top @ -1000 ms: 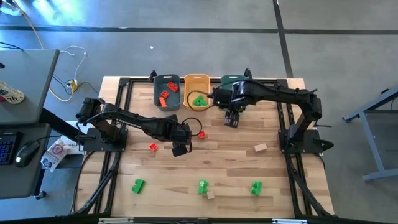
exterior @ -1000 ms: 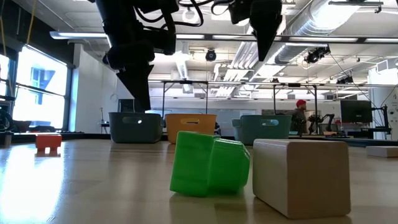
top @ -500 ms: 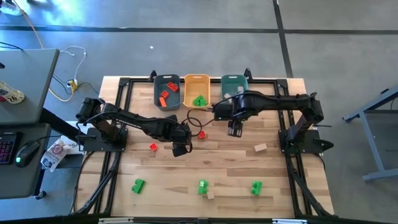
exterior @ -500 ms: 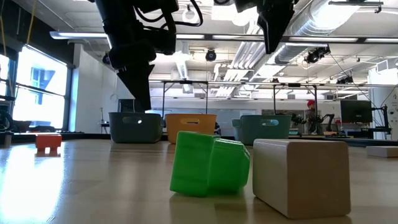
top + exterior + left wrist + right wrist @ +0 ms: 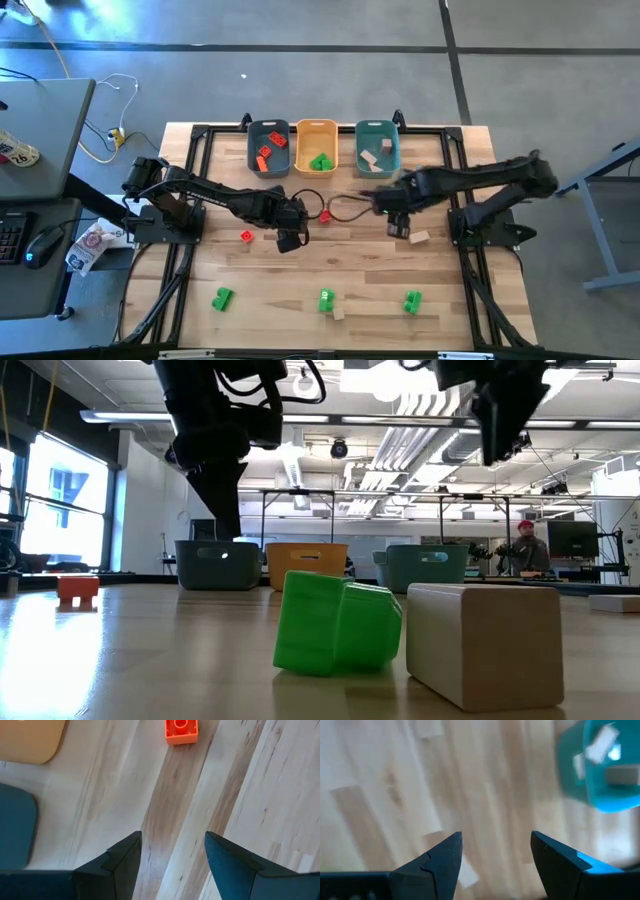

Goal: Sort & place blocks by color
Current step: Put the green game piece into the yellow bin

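My left gripper (image 5: 290,238) (image 5: 172,852) is open and hovers over bare wood mid-table; a red-orange block (image 5: 181,731) (image 5: 323,216) lies ahead of its fingers, and another red-orange block (image 5: 246,236) lies to its left. My right gripper (image 5: 398,228) (image 5: 495,855) is open and empty, just left of a tan block (image 5: 419,237) lying flat. Green blocks (image 5: 222,297) (image 5: 326,298) (image 5: 412,300) and a small tan block (image 5: 339,314) rest near the table's near edge. In the low view, a green block (image 5: 335,622) and a tan block (image 5: 487,640) fill the foreground.
Three bins stand along the far edge: blue-grey (image 5: 268,133) holding red-orange blocks, orange-yellow (image 5: 318,127) holding a green block, teal (image 5: 377,128) (image 5: 607,795) holding tan blocks. Black frame rails run along the table's sides. A person (image 5: 525,550) stands in the room far behind.
My right gripper has swung from beside the orange-yellow and teal bins toward the near edge and the right, ending next to the tan block. The person in the room behind has walked to the right.
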